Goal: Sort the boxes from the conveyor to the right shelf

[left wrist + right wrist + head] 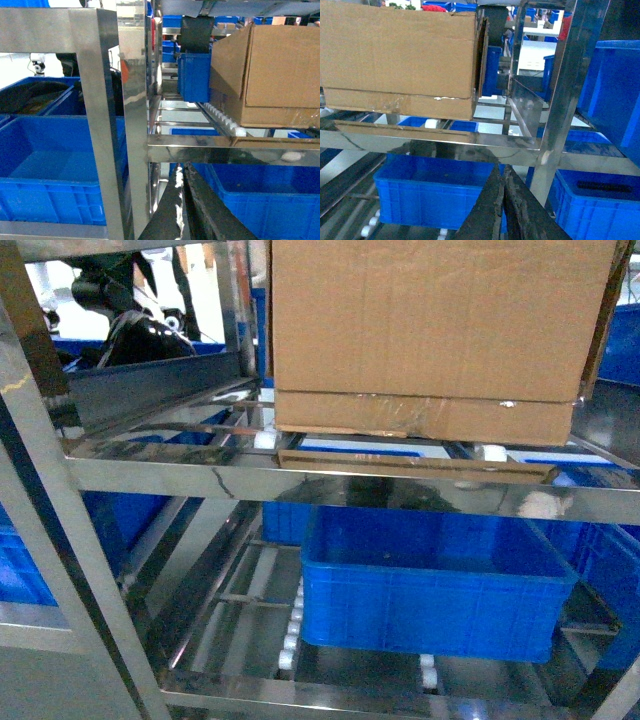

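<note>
The cardboard box (430,335) sits on the upper tier of the stainless-steel conveyor (300,478), its underside resting on the small white roller wheels (264,440) of the rails, just behind the front crossbar. Its long axis runs side to side across the head view, parallel to that bar.

Both pincers lie below and in front of the box, apart from it. The left pincer (181,210) points up from beneath the crossbar with the box (270,75) up and to its right; the right pincer (505,205) has the box (400,60) up and to its left. So the carton lies between the two arms and above both, neither clearly nearer. Each pincer's fingers meet at the tips, clenched on nothing.

A blue crate (430,585) occupies the tier below. The box still waits on the conveyor; the arms have yet to pick it up and move it to the right shelf. The conveyor is in view.
</note>
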Controlling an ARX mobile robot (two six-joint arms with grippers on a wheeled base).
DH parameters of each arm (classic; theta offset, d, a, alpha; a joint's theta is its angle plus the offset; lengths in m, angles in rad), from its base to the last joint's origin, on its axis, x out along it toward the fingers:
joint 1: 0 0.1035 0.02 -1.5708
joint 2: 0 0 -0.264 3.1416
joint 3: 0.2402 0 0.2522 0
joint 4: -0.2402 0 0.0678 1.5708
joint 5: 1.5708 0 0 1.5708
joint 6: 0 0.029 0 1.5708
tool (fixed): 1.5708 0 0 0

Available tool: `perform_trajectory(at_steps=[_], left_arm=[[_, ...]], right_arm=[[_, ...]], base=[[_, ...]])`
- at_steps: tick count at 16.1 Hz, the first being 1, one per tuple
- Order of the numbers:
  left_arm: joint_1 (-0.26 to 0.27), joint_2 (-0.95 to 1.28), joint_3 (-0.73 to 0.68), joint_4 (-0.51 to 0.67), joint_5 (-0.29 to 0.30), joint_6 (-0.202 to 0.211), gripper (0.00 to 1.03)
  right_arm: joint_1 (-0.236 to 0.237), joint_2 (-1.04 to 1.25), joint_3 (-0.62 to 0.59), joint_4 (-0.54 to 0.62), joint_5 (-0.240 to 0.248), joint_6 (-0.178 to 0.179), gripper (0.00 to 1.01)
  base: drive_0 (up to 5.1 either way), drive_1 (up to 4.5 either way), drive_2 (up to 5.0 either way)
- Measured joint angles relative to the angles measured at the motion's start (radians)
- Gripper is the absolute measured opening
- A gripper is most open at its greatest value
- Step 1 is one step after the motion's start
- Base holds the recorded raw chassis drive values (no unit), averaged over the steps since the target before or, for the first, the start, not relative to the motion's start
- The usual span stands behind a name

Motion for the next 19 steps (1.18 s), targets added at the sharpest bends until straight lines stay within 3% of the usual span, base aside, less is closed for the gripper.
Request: perform_trajectory(at_steps=[8,9,10,17,18,19], left_arm=[[0.000,-0.133,0.000,-0.131,0.000,0.000,0.02],[0.000,-0.214,0.000,-0.252,-0.001,0.000,0.02],[0.000,-0.296,0.000,-0.314,0.000,0.000,0.02],[0.000,-0.297,0.000,-0.312,0.000,0.000,0.02],[0.000,-0.297,0.000,-0.312,0.000,0.000,0.10],[0.000,-0.297,0.000,-0.312,0.000,0.000,0.23]], right_arm=[[0.000,-0.144,0.000,-0.142,0.000,0.000,0.02],[0.000,-0.162,0.000,-0.158,0.000,0.000,0.02],[0.000,-0.253,0.001,-0.299,0.000,0.000,0.02],[0.000,-0.329,0.001,-0.335,0.000,0.000,0.02],[0.000,-0.329,0.001,-0.335,0.000,0.000,0.06],[0.000,-0.329,0.001,-0.335,0.001,0.000,0.21]], base=[[0.0,0.00,0.0],[0.0,0.00,0.0],[0.0,0.00,0.0],[0.0,0.00,0.0],[0.0,0.00,0.0],[0.0,0.00,0.0]])
